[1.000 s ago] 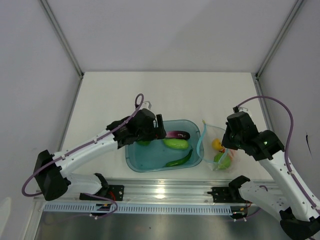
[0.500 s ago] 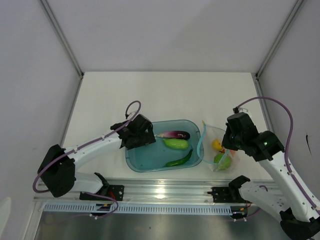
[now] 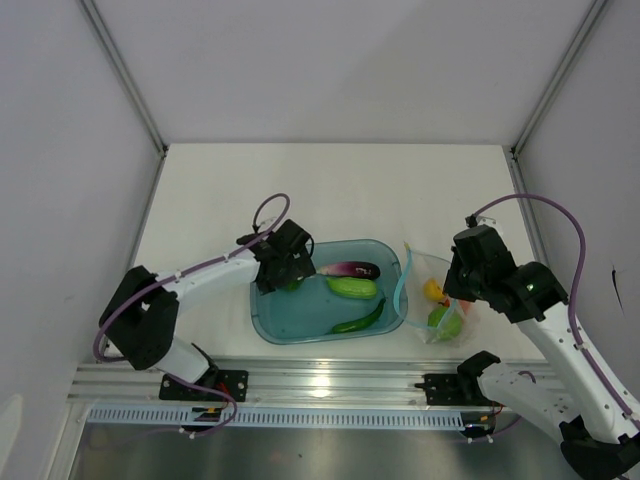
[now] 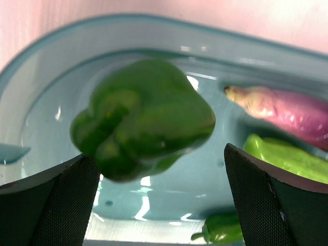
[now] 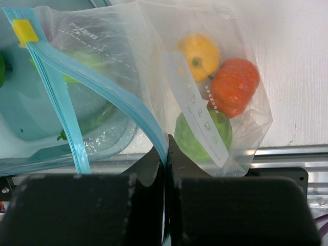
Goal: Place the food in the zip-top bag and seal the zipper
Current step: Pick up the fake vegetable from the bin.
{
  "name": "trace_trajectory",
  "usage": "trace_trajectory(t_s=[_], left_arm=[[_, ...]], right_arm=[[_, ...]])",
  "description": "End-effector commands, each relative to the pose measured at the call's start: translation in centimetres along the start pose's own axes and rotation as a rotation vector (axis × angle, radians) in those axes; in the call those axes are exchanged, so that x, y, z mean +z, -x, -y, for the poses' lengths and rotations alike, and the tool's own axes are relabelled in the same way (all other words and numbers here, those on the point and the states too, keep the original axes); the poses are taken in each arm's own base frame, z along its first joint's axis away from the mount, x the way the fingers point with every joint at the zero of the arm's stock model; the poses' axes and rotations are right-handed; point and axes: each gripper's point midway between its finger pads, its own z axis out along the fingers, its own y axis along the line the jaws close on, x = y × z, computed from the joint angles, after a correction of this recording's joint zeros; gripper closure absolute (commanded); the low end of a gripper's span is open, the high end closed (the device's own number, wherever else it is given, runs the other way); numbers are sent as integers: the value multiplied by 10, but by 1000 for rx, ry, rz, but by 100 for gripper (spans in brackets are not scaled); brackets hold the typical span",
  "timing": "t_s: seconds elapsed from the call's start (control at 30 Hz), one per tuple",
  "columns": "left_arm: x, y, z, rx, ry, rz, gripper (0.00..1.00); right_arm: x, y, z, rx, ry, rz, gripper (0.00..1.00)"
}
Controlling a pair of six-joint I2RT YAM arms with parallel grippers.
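Two end effectors: left [image 4: 161,202] spread facing pepper [image 4: 143,118], right [image 5: 166,154] pinching zipper [image 5: 105,88].

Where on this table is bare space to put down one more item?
The whole far half of the table, between the back wall and the blue tub, is bare. The near strip is crowded: tub, zip-top bag, left arm, right arm.

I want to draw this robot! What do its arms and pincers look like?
The left arm and right arm are white tubes with chunky black joints. A purple cable loops along each one. The left pincer and right pincer have flat black fingers; the left ones look bumpy, like mesh.
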Motion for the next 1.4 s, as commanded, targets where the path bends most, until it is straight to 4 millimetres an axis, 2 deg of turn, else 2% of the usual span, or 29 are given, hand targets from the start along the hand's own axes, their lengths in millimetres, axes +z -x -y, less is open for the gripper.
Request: trace_trajectory(t_s=[0.0, 0.33, 0.57, 0.67, 0.8, 0.87, 0.93, 0.97, 1.07, 1.17, 1.3, 1.37], left_arm=[[4, 18, 7, -75, 4, 29, 0], [23, 13, 14, -80, 32, -15, 0], [32, 12, 7, -86, 69, -4, 2], [35, 9, 8, -76, 55, -11, 8], [39, 5, 18, -49, -13, -25, 22], [37, 1, 19, -36, -50, -39, 31], [34, 3, 29, -30, -110, -29, 36], [35, -1, 25, -26, -112, -35, 46], [29, 0, 29, -18, -158, -25, 63], [23, 1, 35, -15, -206, -19, 74], [14, -5, 39, 3, -257, -35, 81], [4, -5, 46, 19, -299, -26, 84]], right_arm=[[0, 3, 2, -11, -6, 23, 100], [3, 1, 2, -15, -5, 20, 100], [4, 1, 4, -23, -11, 21, 100], [4, 2, 3, -26, -12, 17, 100], [4, 1, 2, -25, -5, 16, 100], [3, 1, 2, -25, -6, 17, 100], [3, 1, 2, -23, -6, 17, 100], [3, 1, 3, -21, -7, 19, 100], [3, 1, 1, -20, 1, 19, 100], [2, 2, 0, -24, 4, 19, 100], [1, 5, -1, -26, 3, 22, 100], [1, 6, 0, -30, -3, 20, 100]])
